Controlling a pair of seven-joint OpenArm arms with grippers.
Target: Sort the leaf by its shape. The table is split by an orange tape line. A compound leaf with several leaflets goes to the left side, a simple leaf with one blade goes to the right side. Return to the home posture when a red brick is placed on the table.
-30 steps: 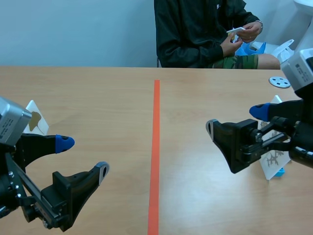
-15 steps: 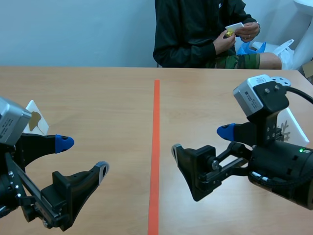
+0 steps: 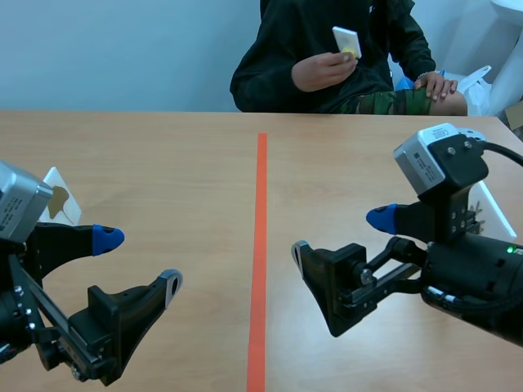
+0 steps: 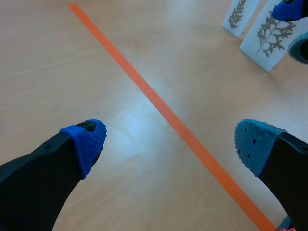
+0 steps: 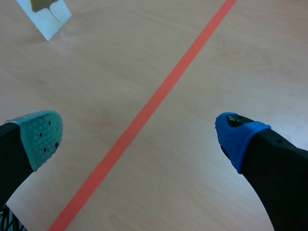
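Scene view: a wooden tabletop (image 3: 163, 155) runs away from the robot, split down the middle by an orange tape line (image 3: 261, 245). The left gripper (image 3: 139, 261) hovers low at the near left, its two fingers spread wide with nothing between them. The right gripper (image 3: 341, 235) hangs at the near right and points toward the tape. It is also wide open and holds nothing.

Across the tabletop sits a person (image 3: 310, 33) in a dark jacket. One raised hand (image 3: 320, 72) holds up a small white card (image 3: 346, 39) bearing a yellowish leaf, well clear of the tabletop. The leaf is too small for its shape to be made out. The person's other hand (image 3: 437, 83) rests on a knee.

On the left side of the tape, a brown-leaf card (image 3: 59, 200) stands tilted just behind the left arm. It is white and carries a single brownish leaf.

Left wrist view: the left gripper's two blue pads (image 4: 91, 139) stand far apart above bare wood, and the tape runs slantwise between them. Ahead, beyond the tape, two white cards stand side by side. Both the nearer fern card (image 4: 267, 38) and the farther fern card (image 4: 236, 14) show a leaf made of many small leaflets. The right gripper's fingertips sit just beside the nearer one.

Right wrist view: one grey-green pad and one blue pad are set wide apart with the tape between them. The brown-leaf card stands ahead, past the tape.
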